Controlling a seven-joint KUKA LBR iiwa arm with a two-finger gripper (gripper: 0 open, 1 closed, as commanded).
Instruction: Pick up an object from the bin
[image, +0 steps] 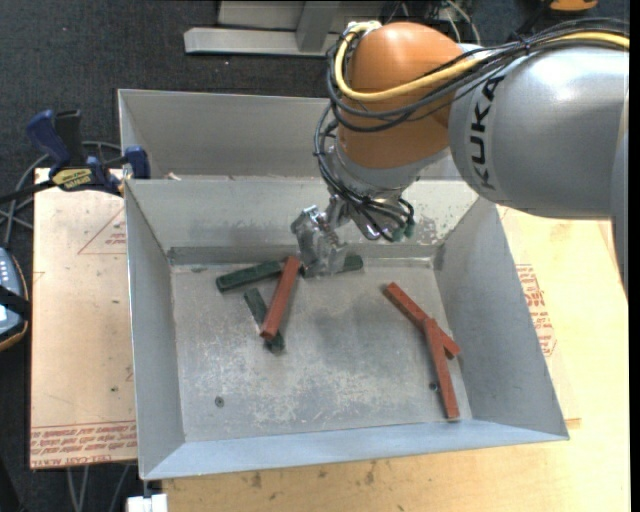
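The claw (320, 250) hangs low in the bin (150, 330), under the arm (560, 120) and its orange cover (395, 80). Whether it is open or closed cannot be told, and nothing can be seen held in it.

Three things lie close to the claw:
- A red stick (279, 300) is nearest. Its upper end lies just left of the claw, close enough that touching cannot be ruled out. From there it slants down and away to the claw's lower left.
- A green bar (248, 277) lies flat to the claw's left. Its near end meets the red stick's upper end, and the rest points away from the claw.
- A green stub (351, 264) pokes out just right of the claw, partly hidden behind it.

A short green piece (256, 303) lies farther to the claw's lower left, beyond the red stick and just beside its middle.

Well apart from the claw, to its lower right, are two more red sticks. One long stick (410, 305) slants down and away from the claw. The other (446, 385) meets it near its middle and runs on, farther still from the claw.
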